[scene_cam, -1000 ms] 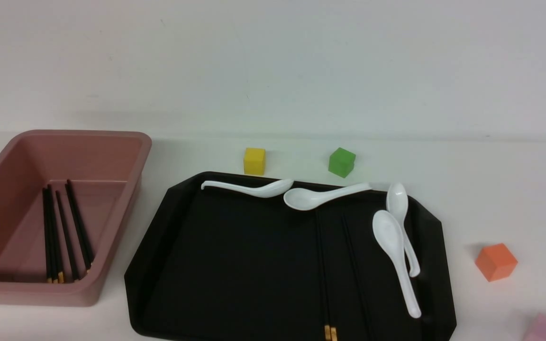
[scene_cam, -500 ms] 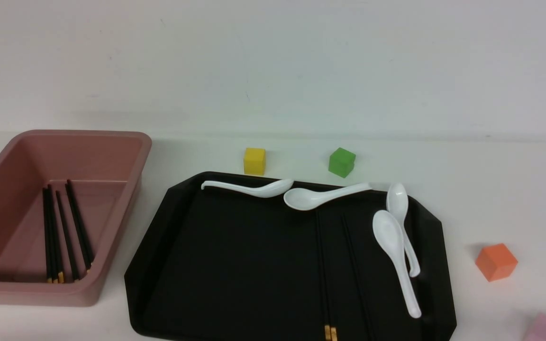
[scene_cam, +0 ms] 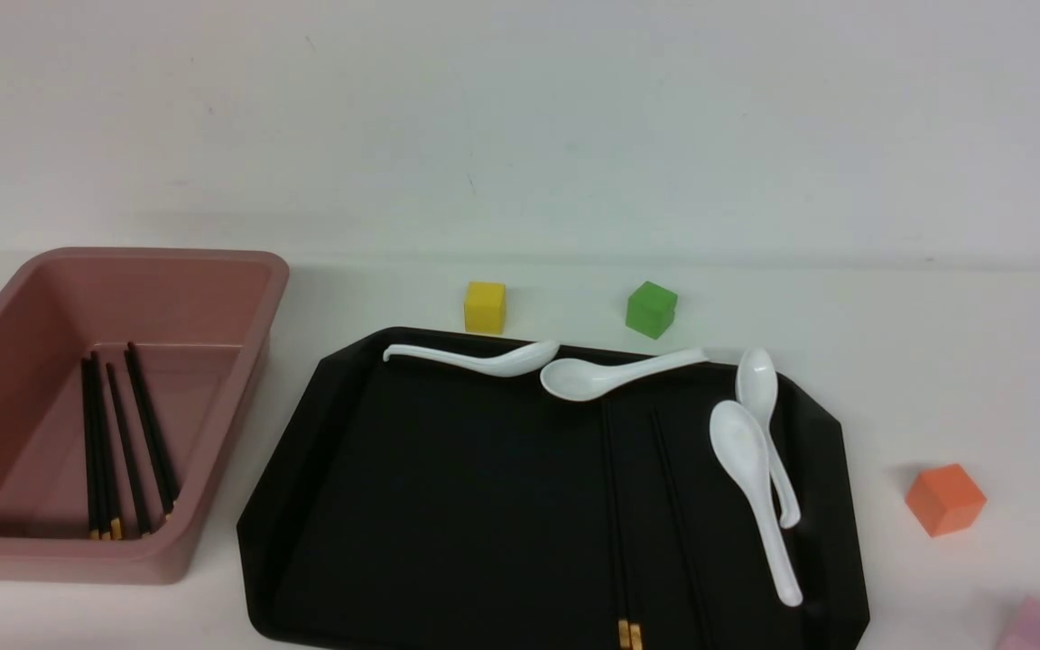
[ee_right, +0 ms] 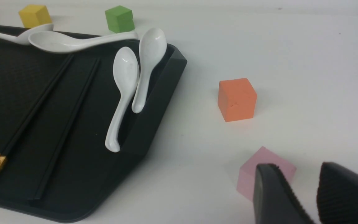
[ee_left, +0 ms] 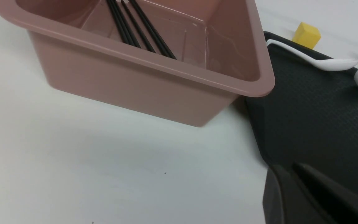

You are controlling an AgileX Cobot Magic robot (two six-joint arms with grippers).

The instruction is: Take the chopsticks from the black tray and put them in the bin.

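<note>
The black tray lies in the middle, in front of me. On its right half a pair of black chopsticks with gold ends lies lengthwise, with a single one beside it; they also show in the right wrist view. The pink bin at the left holds several chopsticks, also seen in the left wrist view. Neither gripper shows in the front view. My left gripper is shut and empty over the tray's near left corner. My right gripper is open and empty beside a pink cube.
Several white spoons lie along the tray's far and right rims. A yellow cube and a green cube stand behind the tray. An orange cube and the pink cube sit right of it.
</note>
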